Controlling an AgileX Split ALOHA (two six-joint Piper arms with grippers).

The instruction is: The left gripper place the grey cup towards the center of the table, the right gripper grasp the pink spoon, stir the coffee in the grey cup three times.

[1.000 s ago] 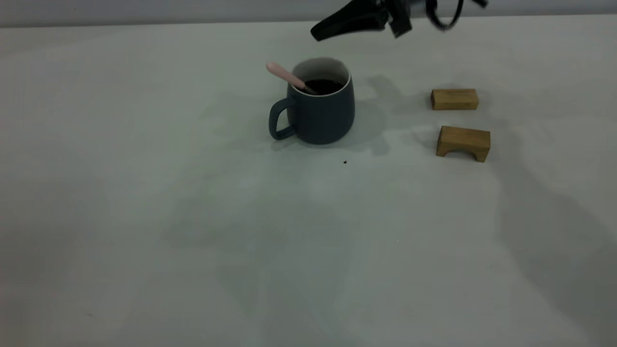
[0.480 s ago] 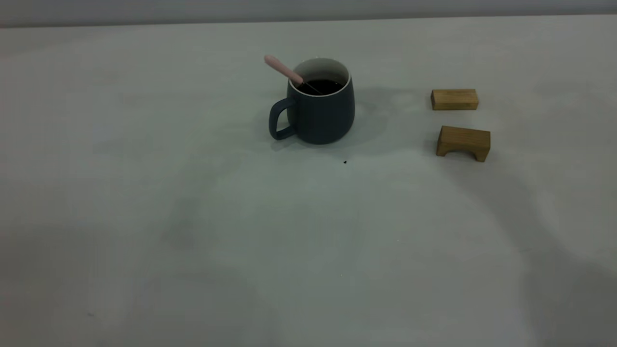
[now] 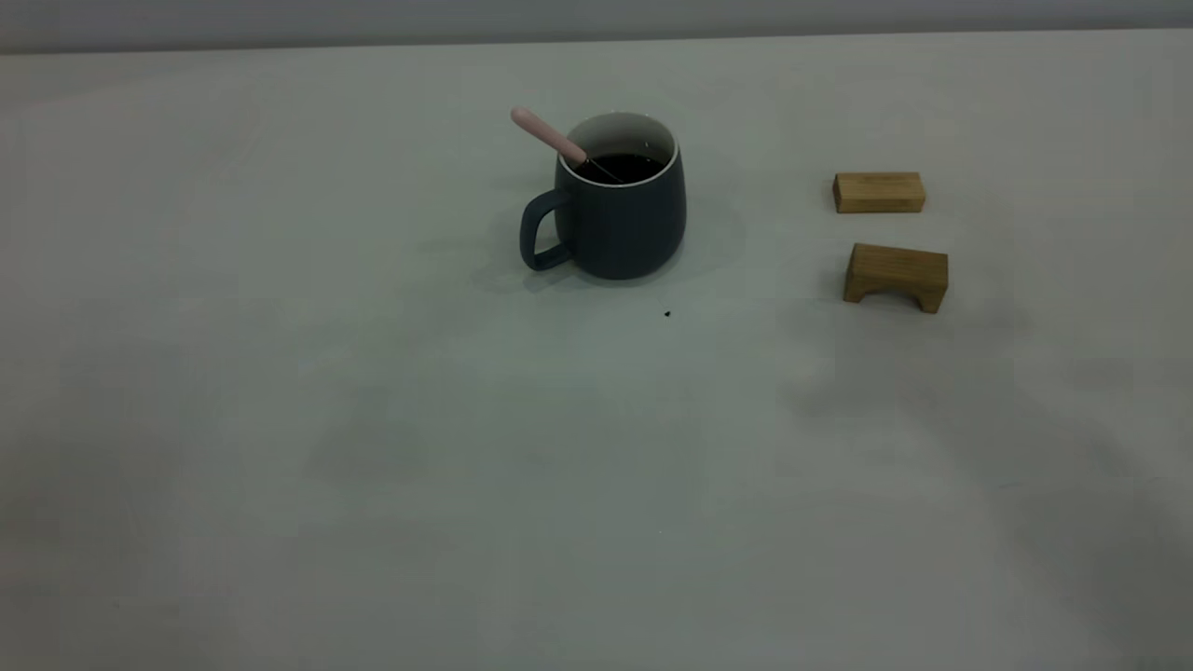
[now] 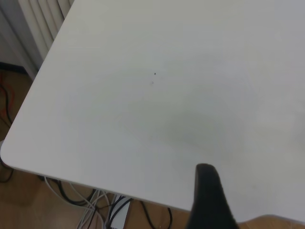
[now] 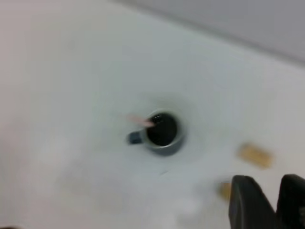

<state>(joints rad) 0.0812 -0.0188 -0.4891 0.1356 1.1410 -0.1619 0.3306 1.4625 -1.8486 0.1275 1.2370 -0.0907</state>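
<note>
A second ago we saw the right gripper (image 5: 269,200) above the grey cup (image 3: 620,219); it has left the exterior view. The pink spoon (image 3: 550,138) now leans steeper, and shadows on the counter (image 3: 373,466) have shifted.

In the exterior view, the rounded blue-grey matte mug (image 3: 620,210) stands on the pale flat counter (image 3: 373,447) at upper centre of the frame, its handle pointing left. Dark brown-black coffee (image 3: 623,167) lies inside it. The slim pink-handled spoon (image 3: 550,138) leans in it, handle out over the upper-left rim. At right are two wooden blocks, well apart from the mug: the flat one (image 3: 879,192) above the arched one (image 3: 896,276).
</note>
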